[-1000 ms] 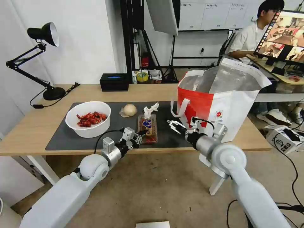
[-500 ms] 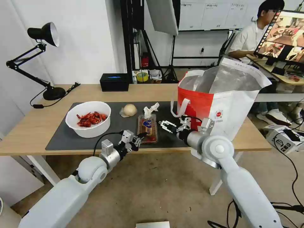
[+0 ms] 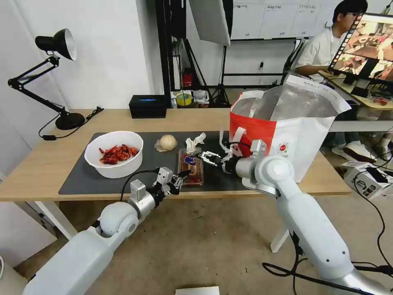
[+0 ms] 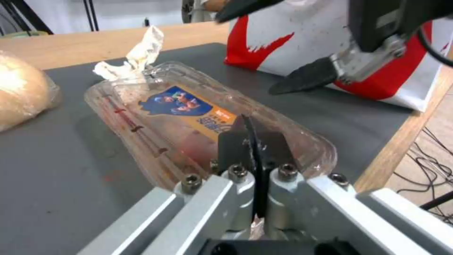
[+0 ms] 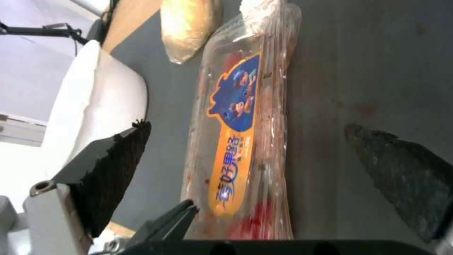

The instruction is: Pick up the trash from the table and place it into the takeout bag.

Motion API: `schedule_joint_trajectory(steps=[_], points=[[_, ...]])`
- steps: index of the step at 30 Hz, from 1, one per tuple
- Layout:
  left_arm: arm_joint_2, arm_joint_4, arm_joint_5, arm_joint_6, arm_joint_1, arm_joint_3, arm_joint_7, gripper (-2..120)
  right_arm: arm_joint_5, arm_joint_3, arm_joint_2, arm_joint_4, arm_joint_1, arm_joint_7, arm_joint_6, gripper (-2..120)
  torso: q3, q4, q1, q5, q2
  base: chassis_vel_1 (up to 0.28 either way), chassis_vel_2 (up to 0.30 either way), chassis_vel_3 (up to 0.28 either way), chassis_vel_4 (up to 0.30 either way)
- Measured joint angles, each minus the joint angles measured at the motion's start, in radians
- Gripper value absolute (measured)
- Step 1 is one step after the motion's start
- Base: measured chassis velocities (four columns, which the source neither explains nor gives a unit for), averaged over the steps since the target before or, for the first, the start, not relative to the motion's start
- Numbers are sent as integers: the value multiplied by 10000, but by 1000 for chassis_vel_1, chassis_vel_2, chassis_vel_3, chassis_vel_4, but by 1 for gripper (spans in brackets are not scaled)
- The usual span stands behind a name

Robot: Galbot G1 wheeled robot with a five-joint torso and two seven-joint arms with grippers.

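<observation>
On the dark mat of the table [image 3: 53,164], the clear tray [image 3: 190,166] is lying with its long axis running away from the robot, the left gripper [image 3: 179,179] sitting pinched together at its near end while the right gripper [image 3: 205,156], jaws spread wide and empty, is hovering beside its far right edge.

The tray [image 3: 191,165] is clear plastic with a blue and orange label and red residue inside. Beyond the right gripper [image 3: 203,157], the tissue [image 3: 195,141] is white and the bun [image 3: 168,142] is pale beige. The bowl [image 3: 114,154] is white with red shells. The mat [image 3: 155,164] is dark grey on the light-wood table [image 3: 41,168]. The bag [image 3: 286,131] is white with a red panel, a silver lining and a small red logo.
</observation>
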Motion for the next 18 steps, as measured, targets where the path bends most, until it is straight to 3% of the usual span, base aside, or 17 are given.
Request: schedule_joint_trajectory(steps=[18], points=[[-40,-128,6,-23,121,-98,22,0,-369,-1116,423,-1110,903,-23,18,100,0,0,-1,0,0,0,0,0,0]])
